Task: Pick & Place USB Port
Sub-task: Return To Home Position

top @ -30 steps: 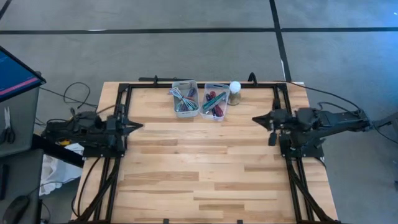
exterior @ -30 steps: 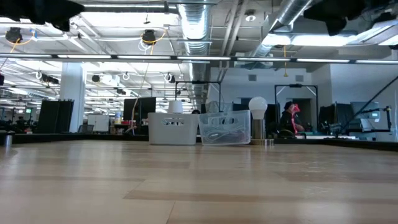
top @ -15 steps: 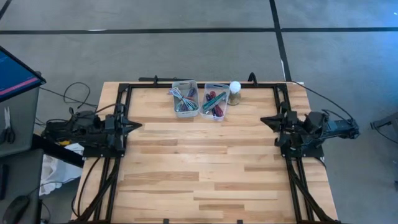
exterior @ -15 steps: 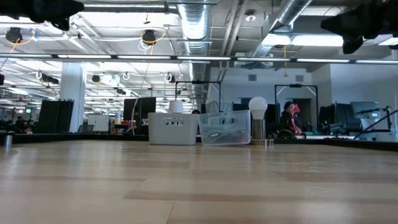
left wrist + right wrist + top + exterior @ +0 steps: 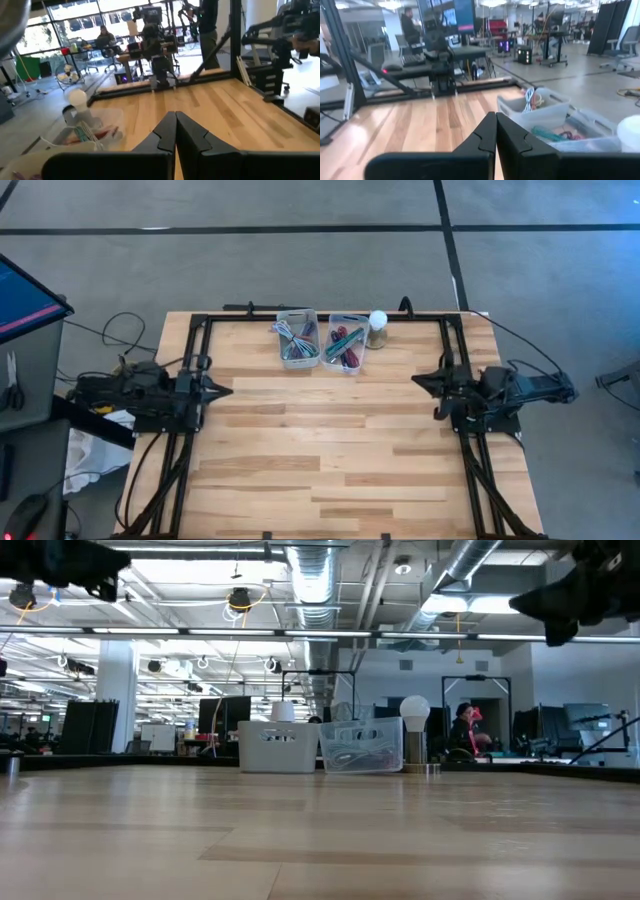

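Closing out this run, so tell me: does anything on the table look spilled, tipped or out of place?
Nothing stands out. The white bin and transparent bin stand upright side by side at the far edge, cables inside. Left gripper and right gripper sit at either side, jaws shut.

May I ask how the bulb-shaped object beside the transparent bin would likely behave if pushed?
The bulb-shaped object stands upright, taller than wide, its round top high, so a high push would probably tip it. Once down, that round top might let it roll. The transparent bin close beside it could block it.
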`<state>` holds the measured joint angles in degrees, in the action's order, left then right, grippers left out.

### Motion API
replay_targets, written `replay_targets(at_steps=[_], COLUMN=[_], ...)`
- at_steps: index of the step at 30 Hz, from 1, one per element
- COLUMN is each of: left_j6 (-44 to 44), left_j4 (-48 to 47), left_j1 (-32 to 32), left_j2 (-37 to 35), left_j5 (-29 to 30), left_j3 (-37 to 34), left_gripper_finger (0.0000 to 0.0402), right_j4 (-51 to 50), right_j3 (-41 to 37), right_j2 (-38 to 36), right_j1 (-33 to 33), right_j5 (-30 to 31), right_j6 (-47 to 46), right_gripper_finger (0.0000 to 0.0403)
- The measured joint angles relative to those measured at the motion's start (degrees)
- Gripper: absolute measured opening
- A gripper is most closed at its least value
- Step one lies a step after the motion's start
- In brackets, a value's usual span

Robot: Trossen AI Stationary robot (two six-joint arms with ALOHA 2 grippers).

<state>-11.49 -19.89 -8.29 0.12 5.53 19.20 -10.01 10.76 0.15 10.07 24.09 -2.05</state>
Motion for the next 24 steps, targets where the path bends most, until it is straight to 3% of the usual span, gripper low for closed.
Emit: replay_targets(at_steps=[24], left_j6=[1.5], left_j4=[15.6], left_j1=[0.0], left_j2=[-0.1], left_j5=[0.4], left_j3=[-16.5], left_gripper_finger=[0.0009], right_j4=[-7.0], right_j3=[-1.6], right_j2=[0.0], right_j1=[0.1], right_j5=[-0.2], right_j6=[-2.5], right_gripper_finger=[0.0001])
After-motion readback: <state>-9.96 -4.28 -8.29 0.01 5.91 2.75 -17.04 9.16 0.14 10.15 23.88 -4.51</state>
